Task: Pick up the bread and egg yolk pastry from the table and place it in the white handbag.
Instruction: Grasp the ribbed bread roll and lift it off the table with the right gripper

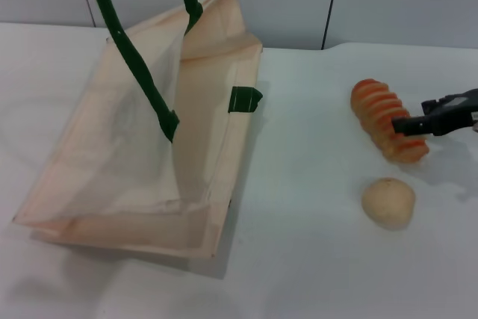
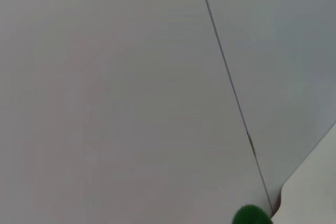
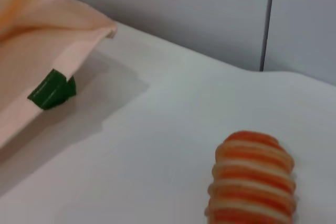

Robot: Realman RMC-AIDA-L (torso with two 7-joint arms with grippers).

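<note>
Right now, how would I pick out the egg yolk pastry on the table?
Find the white handbag on the table's left half, then look to the far right. Two foods lie there, apart: the egg yolk pastry is the nearer, a smooth round pale-tan ball, unlike the ridged orange bread behind it.

Thin, slightly sheer matt cloth on the white handbag (image 1: 134, 177), with dark green rope-like handles (image 1: 138, 65) and a woven-looking green tab (image 1: 244, 98). Smooth, faintly sheened white surface on the table (image 1: 314, 259). Ridged, softly glossy orange crust on the bread (image 1: 382, 119); smooth matt tan skin on the egg yolk pastry (image 1: 388, 202); black matt plastic on the right gripper (image 1: 418, 126).
</note>
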